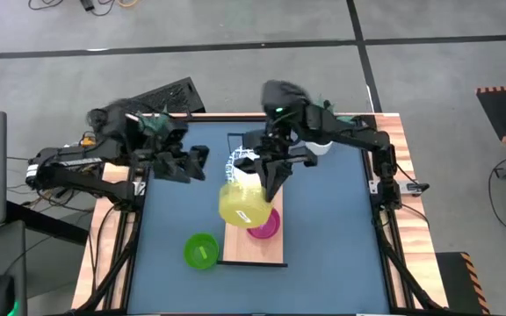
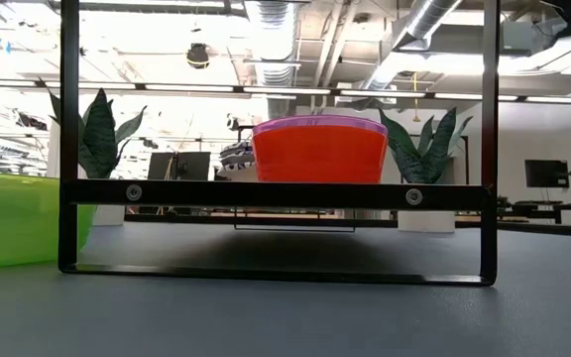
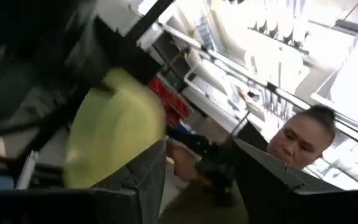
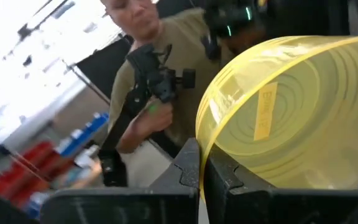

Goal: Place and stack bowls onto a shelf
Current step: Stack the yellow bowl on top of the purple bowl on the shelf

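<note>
My right gripper [image 1: 266,183] is shut on a yellow bowl [image 1: 240,204] and holds it above the light-wood shelf [image 1: 255,250], next to a purple bowl nested in a red one [image 1: 267,225] that rests on the plank. The far end of the plank carries a white bowl with a blue-patterned rim [image 1: 238,162], partly hidden by the arm. A green bowl [image 1: 201,251] sits on the blue table left of the shelf. My left gripper [image 1: 198,163] hovers open to the left of the shelf, with nothing between its fingers [image 3: 143,183]. My right gripper pinches the yellow bowl's rim [image 4: 205,144] between its two fingers, one on each side of the thin wall. The bowl is tipped on its side, its labelled bottom [image 4: 263,112] showing. It does not appear in the low view, so it hangs clear of the plank.
A black frame [image 2: 285,193] stands across the low view in front of the red and purple stack [image 2: 320,149]. A person holding a control handle [image 4: 160,81] stands by the table. Bare blue tabletop lies right of the shelf [image 1: 332,228].
</note>
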